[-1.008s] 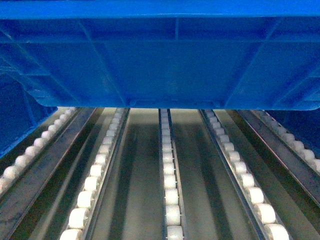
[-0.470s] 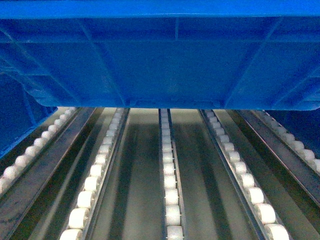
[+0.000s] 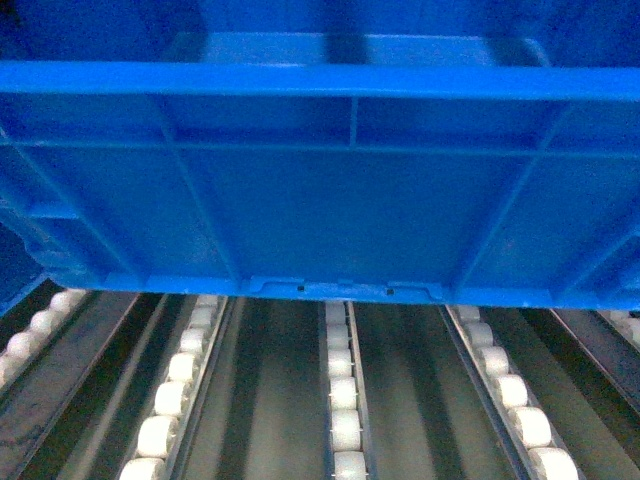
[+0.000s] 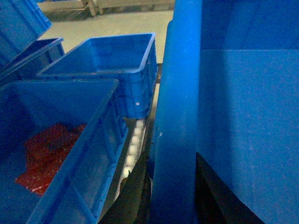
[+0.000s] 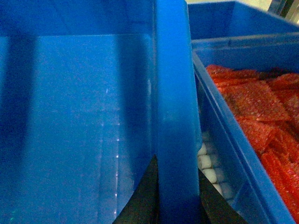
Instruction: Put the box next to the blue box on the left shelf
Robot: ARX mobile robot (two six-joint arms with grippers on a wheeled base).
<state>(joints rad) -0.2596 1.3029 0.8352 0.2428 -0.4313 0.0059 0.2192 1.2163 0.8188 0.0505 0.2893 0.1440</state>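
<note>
Filling the upper two thirds of the head view, the box (image 3: 340,190) shows its ribbed near wall, thick rim and the small notch at its bottom edge. Below and nearer run the rails of the left shelf (image 3: 342,400), silver-grey tracks with rows of white rollers reaching toward the camera. Whether the box bottom rests on the rollers or sits just above them cannot be told.

Left wrist view: the left gripper (image 4: 170,196) straddles the box's left rim, one dark finger outside the wall, the other inside, clamped on that wall. The rim runs away from the camera, so the arm comes at it from the near end, looking along it. Just left, a neighbouring blue crate (image 4: 70,154) holds red bags (image 4: 44,154); white rollers show in the narrow gap between the two. Farther off sits an empty blue crate (image 4: 112,70).

Right wrist view: the right gripper (image 5: 175,200) mirrors this on the box's right rim, dark fingers (image 5: 142,198) either side of the wall, gripping it. Just right, another blue crate (image 5: 233,149) is packed with red packets (image 5: 261,112), rollers visible in the gap.
</note>
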